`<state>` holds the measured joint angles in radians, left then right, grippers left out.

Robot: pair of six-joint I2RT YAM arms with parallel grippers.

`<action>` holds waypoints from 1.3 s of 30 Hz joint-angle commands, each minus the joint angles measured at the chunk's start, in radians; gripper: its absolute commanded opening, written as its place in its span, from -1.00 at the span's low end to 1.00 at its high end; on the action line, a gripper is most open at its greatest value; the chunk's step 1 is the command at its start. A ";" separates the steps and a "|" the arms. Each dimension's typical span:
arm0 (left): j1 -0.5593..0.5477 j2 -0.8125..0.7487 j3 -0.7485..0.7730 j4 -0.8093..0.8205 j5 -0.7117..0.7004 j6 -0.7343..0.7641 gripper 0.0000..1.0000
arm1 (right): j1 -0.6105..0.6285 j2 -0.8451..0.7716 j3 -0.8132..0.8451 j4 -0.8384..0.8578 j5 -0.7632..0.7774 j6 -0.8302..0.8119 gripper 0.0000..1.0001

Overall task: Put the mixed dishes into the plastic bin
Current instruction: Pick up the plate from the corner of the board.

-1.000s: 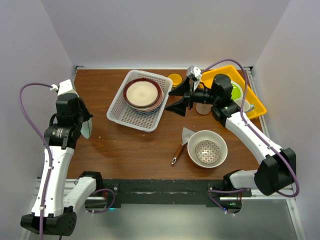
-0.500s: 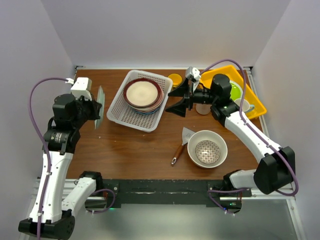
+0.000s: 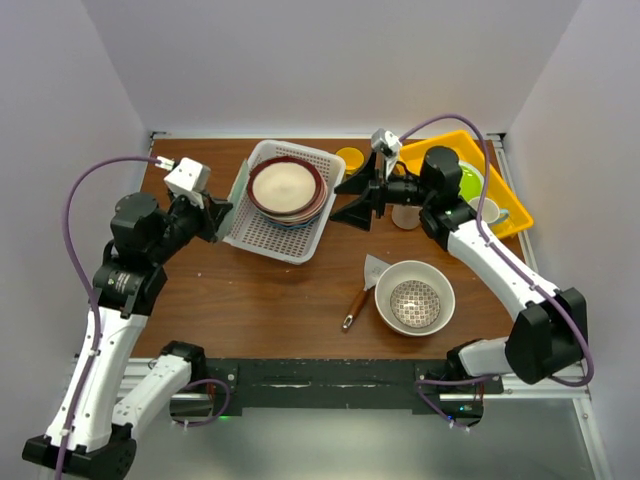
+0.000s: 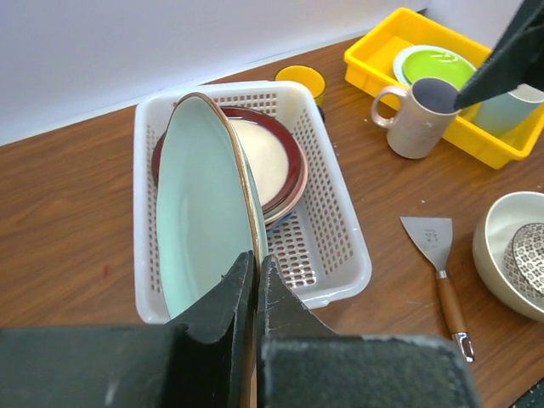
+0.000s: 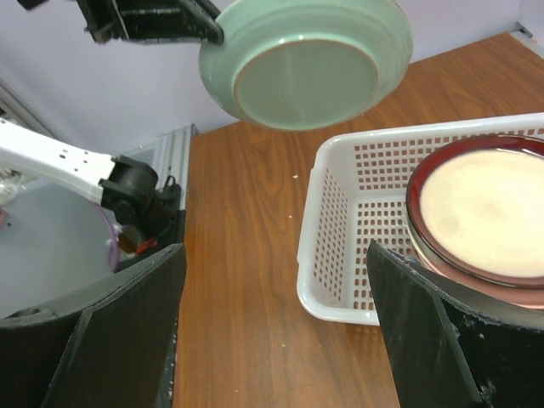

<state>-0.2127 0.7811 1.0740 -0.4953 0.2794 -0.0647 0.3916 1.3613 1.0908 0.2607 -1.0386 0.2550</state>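
Note:
My left gripper [image 3: 222, 212] is shut on a pale green plate [image 3: 238, 195], held on edge over the left end of the white plastic bin [image 3: 275, 237]. In the left wrist view my left gripper [image 4: 257, 265] pinches the plate [image 4: 200, 204] by its rim above the bin [image 4: 331, 246]. A stack of plates topped by a red-rimmed cream plate [image 3: 285, 187] lies in the bin. My right gripper [image 3: 355, 200] is open and empty just right of the bin. The large cream bowl [image 3: 392, 280] holds the small patterned bowl [image 3: 414, 304]. A yellow mug [image 3: 350, 158] and a purple-lined cream mug [image 4: 421, 119] stand on the table.
A yellow tray [image 3: 505, 205] at the back right holds a lime-green plate [image 3: 471, 181] and a pale mug [image 3: 488, 211]. A wooden-handled spatula [image 3: 362, 290] lies left of the cream bowl. In the right wrist view the green plate [image 5: 306, 55] hangs above the bin's far left corner.
My left arm has swung right and forward with the green plate, from the table's left side to over the bin's left end. The right arm has barely moved.

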 commanded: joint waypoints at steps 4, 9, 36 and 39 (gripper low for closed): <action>-0.099 0.021 0.015 0.268 -0.021 0.026 -1.00 | 0.070 0.079 0.185 -0.069 0.145 0.253 0.81; -0.246 0.044 0.007 0.317 -0.164 0.045 -1.00 | 0.137 0.139 0.415 -0.374 0.497 0.312 0.85; -0.761 0.314 0.070 0.477 -0.695 0.229 -1.00 | 0.234 0.150 0.408 -0.713 0.867 0.418 0.62; -0.784 0.326 0.075 0.475 -0.730 0.247 -1.00 | 0.234 0.154 0.400 -0.710 0.845 0.431 0.47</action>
<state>-0.9691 1.1210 1.0607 -0.2050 -0.3656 0.1059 0.6266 1.5448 1.4994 -0.4603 -0.1593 0.6632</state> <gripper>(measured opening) 0.039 0.777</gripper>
